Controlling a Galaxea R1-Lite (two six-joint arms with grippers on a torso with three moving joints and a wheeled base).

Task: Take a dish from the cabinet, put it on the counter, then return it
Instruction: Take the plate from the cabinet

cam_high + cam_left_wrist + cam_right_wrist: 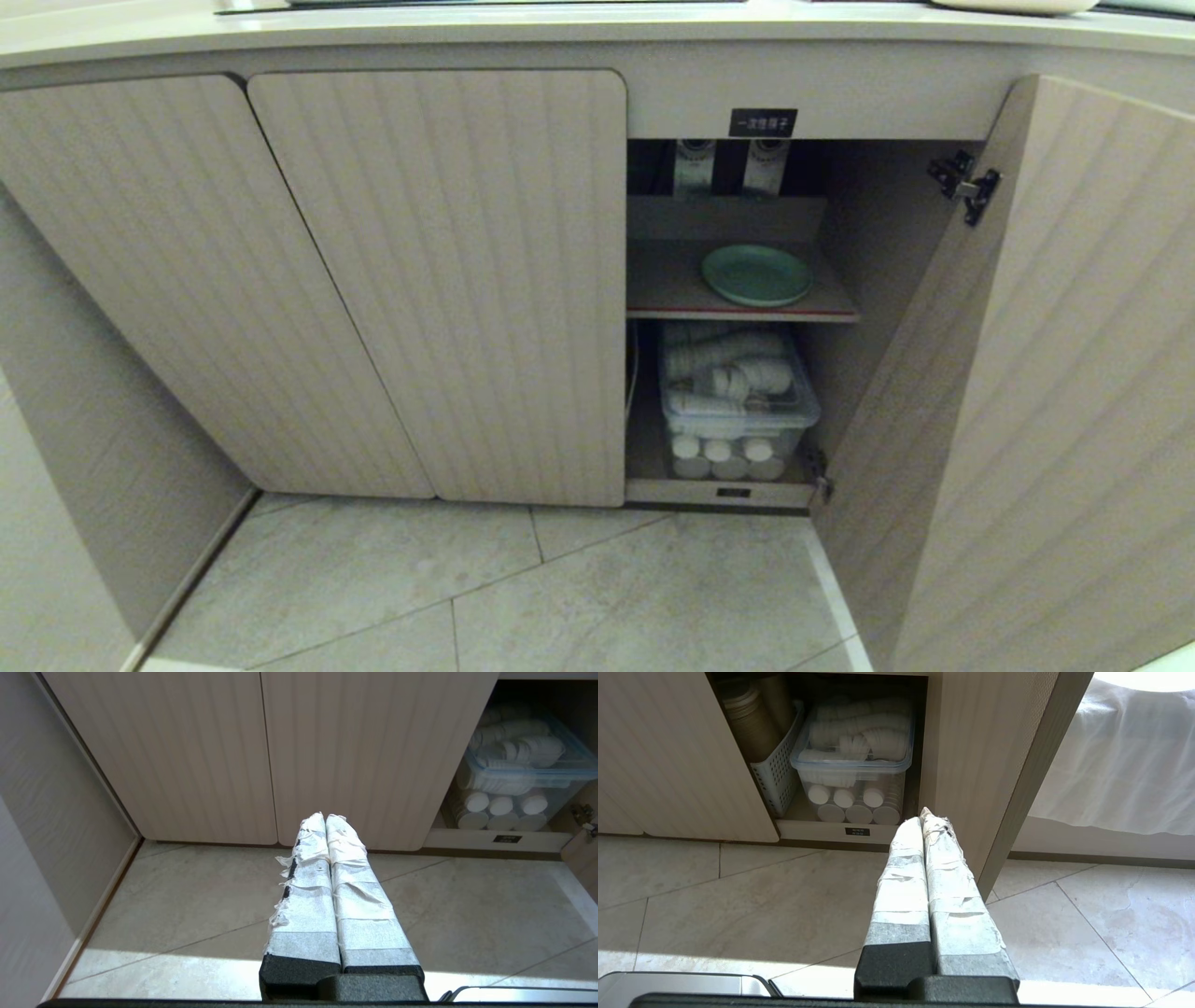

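Note:
The pale mint-green dish [756,274] lies flat on the cabinet's [439,280] inner shelf [672,291], behind the open right door [1046,392]. The counter [560,23] runs along the top of the head view. Neither arm shows in the head view. My left gripper [325,817] is shut and empty, low over the floor tiles, facing the closed doors. My right gripper [925,816] is shut and empty too, low in front of the open compartment beside the door's edge [1020,798].
A clear lidded bin [738,397] of white cups fills the lower compartment, with a white basket [777,772] of brown cups beside it. A black label [763,122] sits above the opening. A white cloth [1125,760] hangs past the open door. A pale dish rim [1018,6] sits on the counter.

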